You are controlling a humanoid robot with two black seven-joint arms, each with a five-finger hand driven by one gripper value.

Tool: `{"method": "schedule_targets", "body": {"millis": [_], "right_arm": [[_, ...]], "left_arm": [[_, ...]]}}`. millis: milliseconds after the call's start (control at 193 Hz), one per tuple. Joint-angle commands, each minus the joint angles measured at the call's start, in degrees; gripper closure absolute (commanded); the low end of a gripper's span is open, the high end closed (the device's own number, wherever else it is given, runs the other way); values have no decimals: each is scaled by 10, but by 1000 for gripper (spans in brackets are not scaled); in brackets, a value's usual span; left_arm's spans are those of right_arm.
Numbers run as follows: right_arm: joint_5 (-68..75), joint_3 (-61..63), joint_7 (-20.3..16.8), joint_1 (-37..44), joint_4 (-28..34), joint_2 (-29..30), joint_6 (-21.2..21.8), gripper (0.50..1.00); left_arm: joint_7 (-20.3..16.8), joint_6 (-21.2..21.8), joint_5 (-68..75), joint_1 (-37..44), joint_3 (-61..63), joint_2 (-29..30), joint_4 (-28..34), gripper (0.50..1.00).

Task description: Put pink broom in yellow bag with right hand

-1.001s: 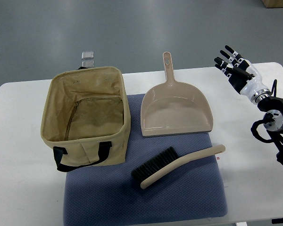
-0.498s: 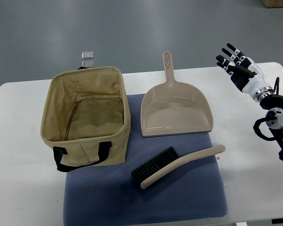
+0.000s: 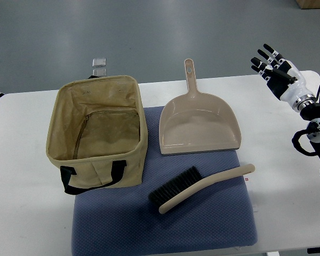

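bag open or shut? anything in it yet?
Open and empty. The bag stands upright with its mouth wide and its bare bottom showing; the broom lies outside it on the blue mat.

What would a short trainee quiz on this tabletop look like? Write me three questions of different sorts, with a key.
1. True or false: the brush already lies inside the bag.
2. Multiple choice: the dustpan has its handle pointing A) away from the robot, B) toward the bag, C) toward the brush.
3. Fill in: the right hand is raised at the table's far right with fingers ____, holding nothing.

Key: 1 false, it lies on the blue mat; 2 A; 3 spread.
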Motion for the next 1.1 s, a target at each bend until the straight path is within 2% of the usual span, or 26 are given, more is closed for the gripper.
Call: {"method": "schedule_targets", "body": {"millis": [0, 690, 892, 985, 1094], "right_arm": [[-1, -1, 0, 1, -1, -4, 17, 570], [-1, -8, 5, 2, 1, -19, 30, 570], [-3, -49, 7, 18, 1, -49, 95, 570], [-1, -77, 11, 31, 3, -70, 103, 572], [-3, -96, 38, 38, 7, -85, 107, 572]], "left_arm": [[0, 0, 0, 0, 0, 0, 0, 500], [0, 0, 0, 0, 0, 0, 0, 500], [0, 0, 0, 0, 0, 0, 0, 500], [0, 0, 0, 0, 0, 0, 0, 500], [0, 0, 0, 0, 0, 0, 0, 500]]}}
